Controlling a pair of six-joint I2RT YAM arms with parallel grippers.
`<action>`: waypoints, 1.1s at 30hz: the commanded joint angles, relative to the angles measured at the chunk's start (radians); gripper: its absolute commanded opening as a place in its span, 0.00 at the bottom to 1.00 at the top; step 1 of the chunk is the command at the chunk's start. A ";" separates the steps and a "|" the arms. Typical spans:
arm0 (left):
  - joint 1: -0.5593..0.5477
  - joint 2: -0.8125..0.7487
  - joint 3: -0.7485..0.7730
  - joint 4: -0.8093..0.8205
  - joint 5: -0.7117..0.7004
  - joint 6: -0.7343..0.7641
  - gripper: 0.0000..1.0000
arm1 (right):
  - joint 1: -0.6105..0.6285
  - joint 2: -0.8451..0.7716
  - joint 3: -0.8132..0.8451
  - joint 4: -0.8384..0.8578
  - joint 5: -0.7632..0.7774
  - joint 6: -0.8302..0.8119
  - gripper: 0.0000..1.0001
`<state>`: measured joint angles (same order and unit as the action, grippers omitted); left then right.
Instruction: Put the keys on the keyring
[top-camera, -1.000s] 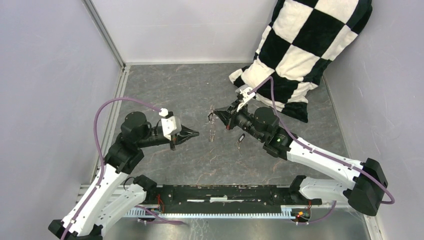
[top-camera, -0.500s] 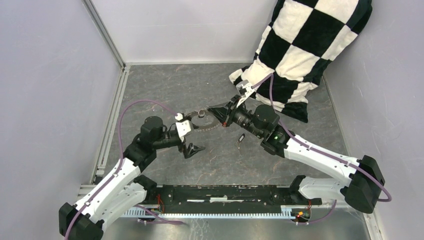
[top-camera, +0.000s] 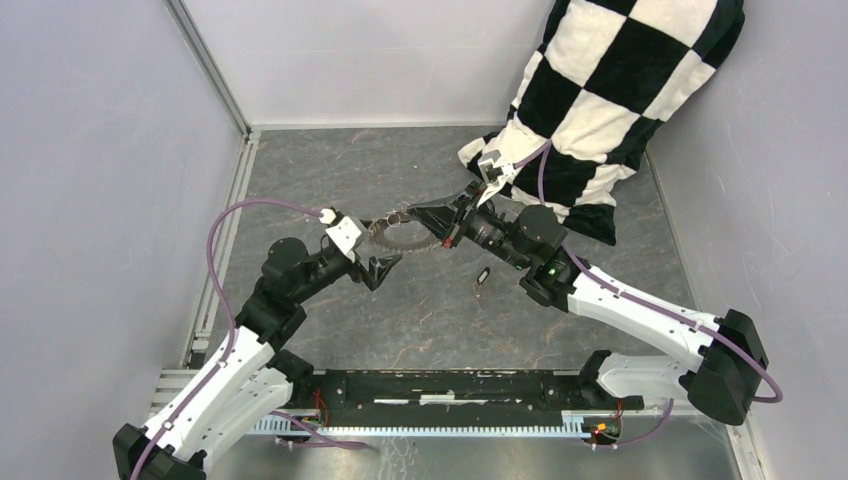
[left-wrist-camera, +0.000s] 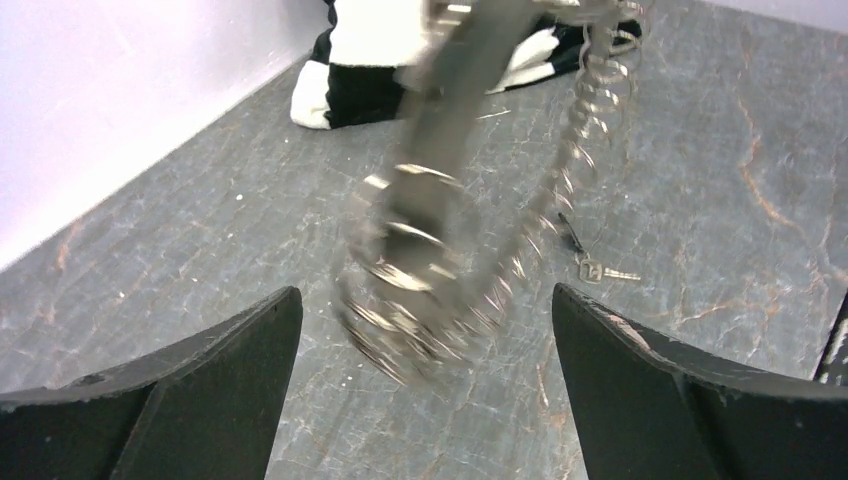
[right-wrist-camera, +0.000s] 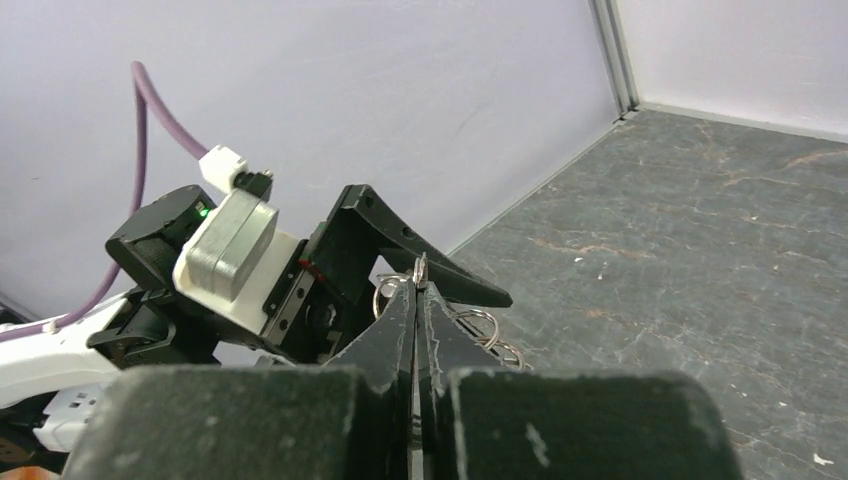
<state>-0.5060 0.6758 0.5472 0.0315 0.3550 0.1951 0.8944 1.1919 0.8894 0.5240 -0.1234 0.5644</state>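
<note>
At centre frame the right gripper (top-camera: 418, 214) pinches the keyring (top-camera: 396, 233) aloft, the left gripper (top-camera: 383, 268) gapes wide and empty just below it, and a loose key (top-camera: 483, 276) lies lower right, not yet threaded.

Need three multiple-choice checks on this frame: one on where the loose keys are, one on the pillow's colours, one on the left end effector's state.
1. The keys lie:
A) in a bowl
B) flat on the table
C) on a shelf

2. The pillow is:
A) black and white checks
B) red stripes
C) plain grey

3. The left end effector is:
A) shut tight
B) out of every view
C) open wide

Answers:
1 B: they rest on bare grey tabletop, with nothing gripping them.
2 A: the top view shows large black and white squares.
3 C: its fingers stand far apart on either side of the keyring, which the shut right end effector holds up.
</note>
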 joint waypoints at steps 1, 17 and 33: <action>0.014 0.005 0.045 0.037 0.002 -0.157 1.00 | -0.001 -0.035 0.054 0.108 -0.046 0.036 0.00; 0.037 -0.033 0.105 -0.024 0.290 -0.047 0.06 | -0.001 -0.109 -0.009 0.097 0.006 0.029 0.00; 0.037 -0.012 0.342 -0.718 0.328 0.821 0.02 | -0.025 -0.162 0.145 -0.516 0.101 -0.500 0.69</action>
<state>-0.4698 0.6552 0.8173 -0.4530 0.6567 0.6071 0.8764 1.0275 0.8906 0.2615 -0.0059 0.3397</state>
